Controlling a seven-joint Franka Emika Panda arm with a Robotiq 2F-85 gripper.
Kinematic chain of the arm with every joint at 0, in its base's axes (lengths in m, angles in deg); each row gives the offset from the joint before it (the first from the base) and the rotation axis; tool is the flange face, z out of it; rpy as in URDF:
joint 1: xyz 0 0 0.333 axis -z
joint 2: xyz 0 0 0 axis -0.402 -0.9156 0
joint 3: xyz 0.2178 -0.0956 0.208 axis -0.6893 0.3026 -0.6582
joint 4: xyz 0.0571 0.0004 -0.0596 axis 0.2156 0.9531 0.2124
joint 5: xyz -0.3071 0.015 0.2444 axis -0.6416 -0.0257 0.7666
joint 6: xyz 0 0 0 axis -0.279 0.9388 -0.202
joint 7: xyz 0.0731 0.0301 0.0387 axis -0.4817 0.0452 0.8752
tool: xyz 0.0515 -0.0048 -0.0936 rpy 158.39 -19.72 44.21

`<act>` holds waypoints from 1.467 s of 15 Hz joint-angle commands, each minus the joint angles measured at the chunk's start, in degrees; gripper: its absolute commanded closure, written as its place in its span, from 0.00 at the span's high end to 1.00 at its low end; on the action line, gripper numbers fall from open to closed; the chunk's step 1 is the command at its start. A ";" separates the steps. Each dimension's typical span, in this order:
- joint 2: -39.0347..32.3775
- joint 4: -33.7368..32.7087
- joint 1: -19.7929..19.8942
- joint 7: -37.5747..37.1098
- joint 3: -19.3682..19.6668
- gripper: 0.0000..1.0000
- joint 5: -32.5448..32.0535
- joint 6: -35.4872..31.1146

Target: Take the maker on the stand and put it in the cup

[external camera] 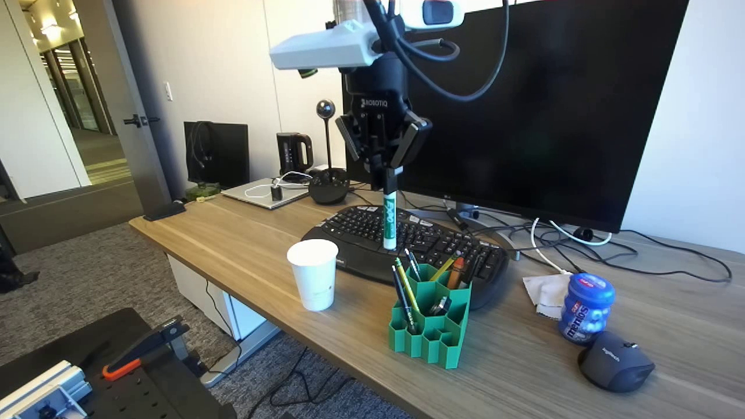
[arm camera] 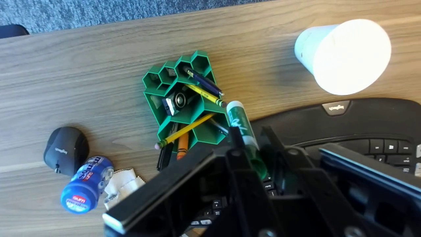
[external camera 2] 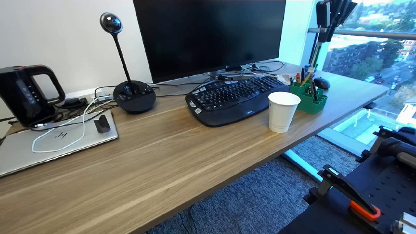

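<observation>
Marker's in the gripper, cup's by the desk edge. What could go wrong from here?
1. The green marker hangs close to a yellow pencil jutting from the green holder; a low sideways move might clip it.
2. The gripper holds the marker by its upper part, so catching the rim of the white cup could twist it in the jaws.
3. The cup stands near the edge of the desk; a knock could tip it, perhaps onto the floor.
</observation>
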 commanded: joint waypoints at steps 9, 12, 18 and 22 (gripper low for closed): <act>3.62 2.60 -2.33 1.31 -2.88 0.05 1.34 -0.61; 5.03 4.08 -3.36 1.81 -3.72 0.05 1.48 -0.09; 9.45 8.83 -4.80 4.61 -4.66 0.05 2.03 1.13; 10.38 10.48 -4.99 10.04 -4.20 0.05 4.39 3.69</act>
